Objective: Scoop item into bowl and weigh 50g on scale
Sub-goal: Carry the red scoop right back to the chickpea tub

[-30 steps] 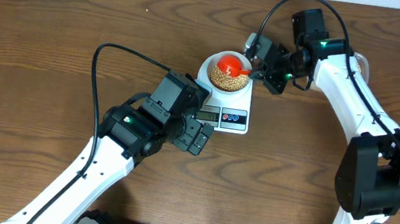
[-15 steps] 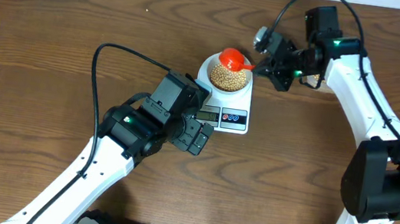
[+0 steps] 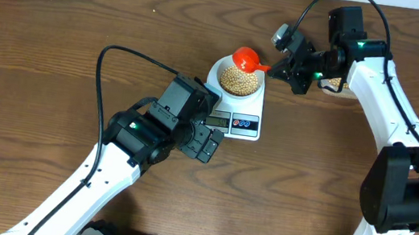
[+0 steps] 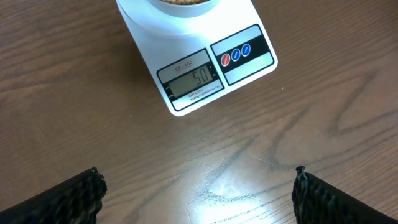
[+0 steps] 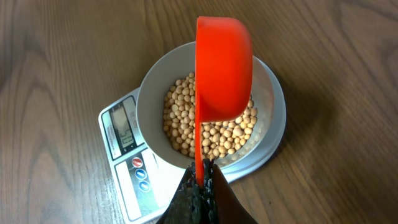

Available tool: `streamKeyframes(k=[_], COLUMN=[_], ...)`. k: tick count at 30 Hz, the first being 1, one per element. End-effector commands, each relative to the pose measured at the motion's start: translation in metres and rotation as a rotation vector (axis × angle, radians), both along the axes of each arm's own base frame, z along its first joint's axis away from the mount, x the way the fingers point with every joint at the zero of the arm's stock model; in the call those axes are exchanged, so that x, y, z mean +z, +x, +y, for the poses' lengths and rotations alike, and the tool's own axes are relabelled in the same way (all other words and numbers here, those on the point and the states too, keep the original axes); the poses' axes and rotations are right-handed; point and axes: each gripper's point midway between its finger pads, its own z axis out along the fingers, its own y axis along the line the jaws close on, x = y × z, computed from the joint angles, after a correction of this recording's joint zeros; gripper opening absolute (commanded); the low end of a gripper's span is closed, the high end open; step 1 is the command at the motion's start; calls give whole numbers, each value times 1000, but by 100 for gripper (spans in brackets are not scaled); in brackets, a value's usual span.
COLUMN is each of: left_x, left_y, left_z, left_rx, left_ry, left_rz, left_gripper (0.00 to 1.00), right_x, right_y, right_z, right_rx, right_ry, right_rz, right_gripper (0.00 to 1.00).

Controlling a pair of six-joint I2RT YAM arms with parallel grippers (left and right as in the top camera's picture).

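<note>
Since the earlier frame the red scoop (image 3: 244, 57) has drawn back from over the middle of the bowl (image 3: 220, 69) toward its far rim. It is tipped on its side, its handle pinched in the right gripper (image 3: 275, 68). The beans (image 3: 239, 78) lie heaped in the bowl on the scale (image 3: 253, 107), whose display (image 4: 191, 78) reads 50. The left gripper (image 3: 208, 143) hangs spread just before the scale. The weight looks met, so lift the scoop clear without brushing the bowl or dropping a stray bean.

White arm links (image 3: 380, 93), black joint housings (image 3: 395, 189), small green lights (image 3: 133, 124), looping black cables (image 3: 99, 79), ridged black fingers (image 4: 69, 200)
</note>
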Motion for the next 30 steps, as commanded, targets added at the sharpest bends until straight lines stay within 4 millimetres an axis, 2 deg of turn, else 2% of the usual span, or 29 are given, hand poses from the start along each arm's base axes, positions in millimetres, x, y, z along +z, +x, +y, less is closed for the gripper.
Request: streamKeyframes(k=[1,9,14,30], left_x=[3,3,3,3], left_y=[2,2,2,2], left_z=[1,1,1,1], left_rx=[7,7,7,7], left_ry=[0,0,0,0], left_rz=[-9,-9,-8,-9], left_gripper=[98,98,98,98], right_x=[30,36,48,100], right_y=[0,-2,0,13], right_z=[4,6,1,-43], right_rx=[-2,-5,-33,-161], right_ry=[46,90,163,468], right_rz=[-41,-19,19,155], right_gripper=[1,1,1,1])
